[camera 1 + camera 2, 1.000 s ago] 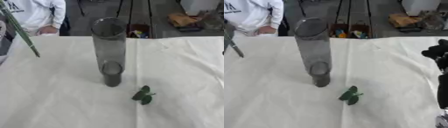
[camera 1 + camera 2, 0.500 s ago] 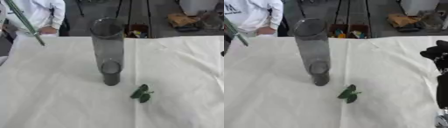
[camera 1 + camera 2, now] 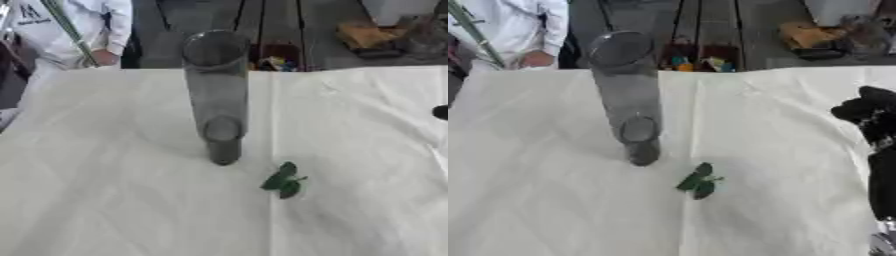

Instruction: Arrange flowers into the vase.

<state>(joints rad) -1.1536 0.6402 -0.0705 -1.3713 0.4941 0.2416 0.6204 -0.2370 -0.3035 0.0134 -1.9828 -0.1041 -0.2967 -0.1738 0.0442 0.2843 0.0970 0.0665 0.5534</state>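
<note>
Looking through my left eye, the long green flower stem [image 3: 70, 31] slants up-left of the tall grey glass vase [image 3: 215, 90]; its holder is unseen. Right eye: my right hand [image 3: 866, 112] hangs curled, empty, well right of it.

— How's the light?
— Bright, even and diffuse; the white tablecloth [image 3: 114, 200] is nearly washed out, with only faint shadows.
— Sharpness?
— Soft all over (background darker, blurrier); the vase [image 3: 217, 95] leans from perspective.
</note>
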